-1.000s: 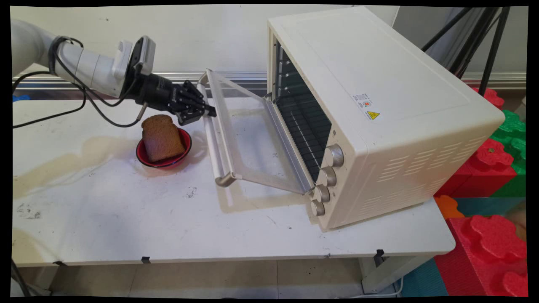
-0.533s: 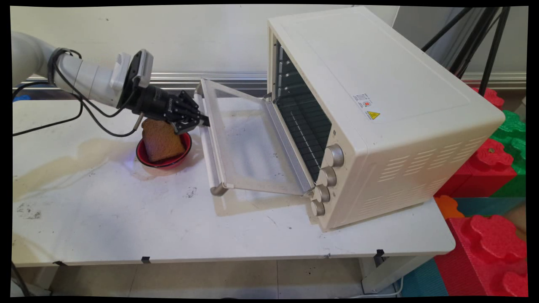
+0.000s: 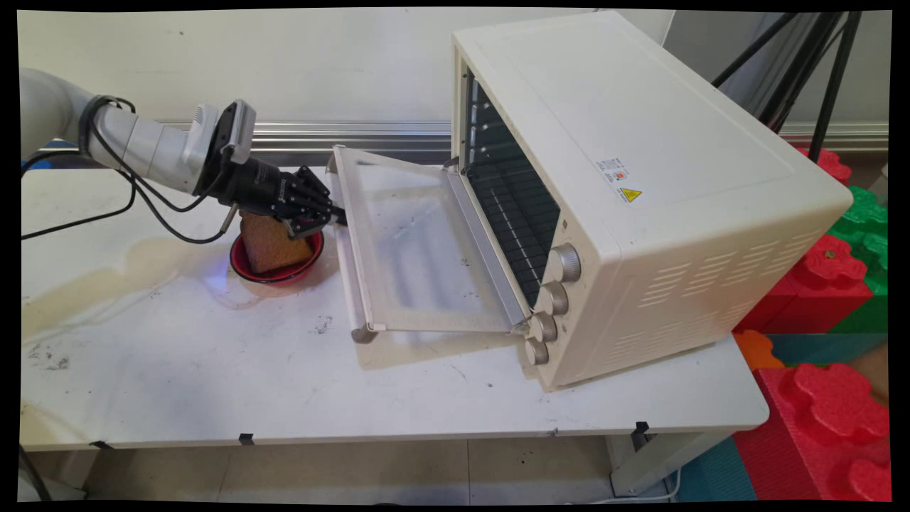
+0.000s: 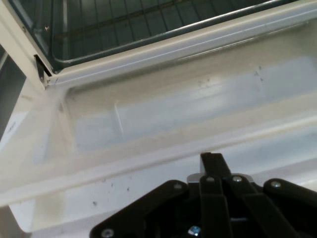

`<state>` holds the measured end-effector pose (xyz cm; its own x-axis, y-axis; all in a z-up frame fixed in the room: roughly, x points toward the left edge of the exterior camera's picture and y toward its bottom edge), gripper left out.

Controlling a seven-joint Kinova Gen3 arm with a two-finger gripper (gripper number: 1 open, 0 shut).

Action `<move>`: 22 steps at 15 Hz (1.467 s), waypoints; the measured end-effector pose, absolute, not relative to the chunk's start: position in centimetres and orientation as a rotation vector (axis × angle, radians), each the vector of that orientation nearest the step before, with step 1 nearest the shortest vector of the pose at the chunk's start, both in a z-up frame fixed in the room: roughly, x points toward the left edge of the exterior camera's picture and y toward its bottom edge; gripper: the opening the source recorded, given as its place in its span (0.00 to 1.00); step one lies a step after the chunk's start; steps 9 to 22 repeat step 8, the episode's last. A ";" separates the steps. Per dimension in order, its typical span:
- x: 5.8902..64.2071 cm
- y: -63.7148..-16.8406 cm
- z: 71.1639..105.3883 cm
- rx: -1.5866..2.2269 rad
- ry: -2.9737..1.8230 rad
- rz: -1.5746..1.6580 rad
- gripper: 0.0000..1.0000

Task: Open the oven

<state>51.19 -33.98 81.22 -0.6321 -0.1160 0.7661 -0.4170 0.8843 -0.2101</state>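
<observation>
Main view: clenched black claw (image 3: 340, 215) presses the glass oven door's (image 3: 419, 249) rounded cream handle (image 3: 348, 270).

A white table (image 3: 213, 370), scuffed with dark marks and stained tan toward its left side, carries everything. A cream toaster oven (image 3: 640, 185) stands on its right half with the glass door (image 3: 412, 249) folded down over the tabletop. A red bowl (image 3: 281, 263) holding a slice of brown bread (image 3: 274, 245) sits left of that door.
</observation>
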 end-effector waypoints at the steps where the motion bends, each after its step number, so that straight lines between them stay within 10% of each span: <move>1: 51.2 -33.9 81.1 0.381 -2.236 0.473 0.00; 22: 52.9 -31.7 80.8 0.394 -2.235 0.482 0.00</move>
